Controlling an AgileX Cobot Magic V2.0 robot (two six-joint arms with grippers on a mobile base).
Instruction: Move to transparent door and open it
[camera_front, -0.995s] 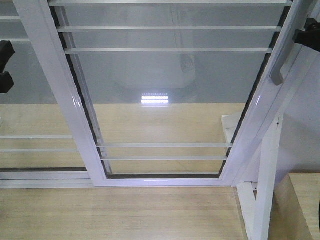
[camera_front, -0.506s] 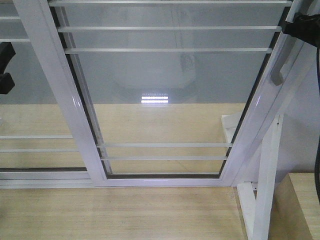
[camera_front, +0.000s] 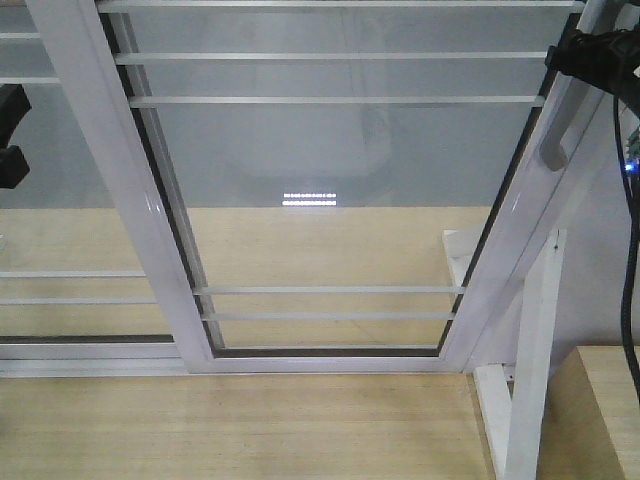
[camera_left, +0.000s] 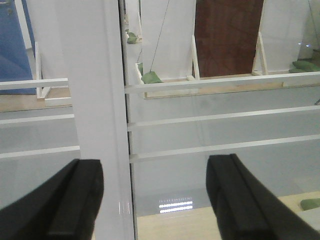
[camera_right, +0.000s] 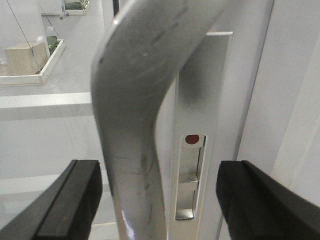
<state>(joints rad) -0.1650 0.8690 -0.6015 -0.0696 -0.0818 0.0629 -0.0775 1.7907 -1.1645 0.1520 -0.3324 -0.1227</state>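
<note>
Door (camera_front: 330, 200): clear glass, glossy white frame, thin white bars; fills the middle of the front view. Handle (camera_right: 135, 125): grey, curved, long axis upright along the door's right edge, lock plate (camera_right: 192, 165) just behind it. Right claw (camera_right: 160, 195): wide, holding nothing, handle between its fingers; the nearer arm. Left claw (camera_left: 155, 195): wide, empty, facing the door's left edge, well apart from the handle. Next move, as judged: close on the handle, slide the door sideways.

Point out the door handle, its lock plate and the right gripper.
door handle (camera_right: 132, 125), right wrist view: middle of curved bar
lock plate (camera_right: 192, 172), right wrist view: recessed slot
right gripper (camera_right: 160, 185), right wrist view: midway between fingertips
</note>
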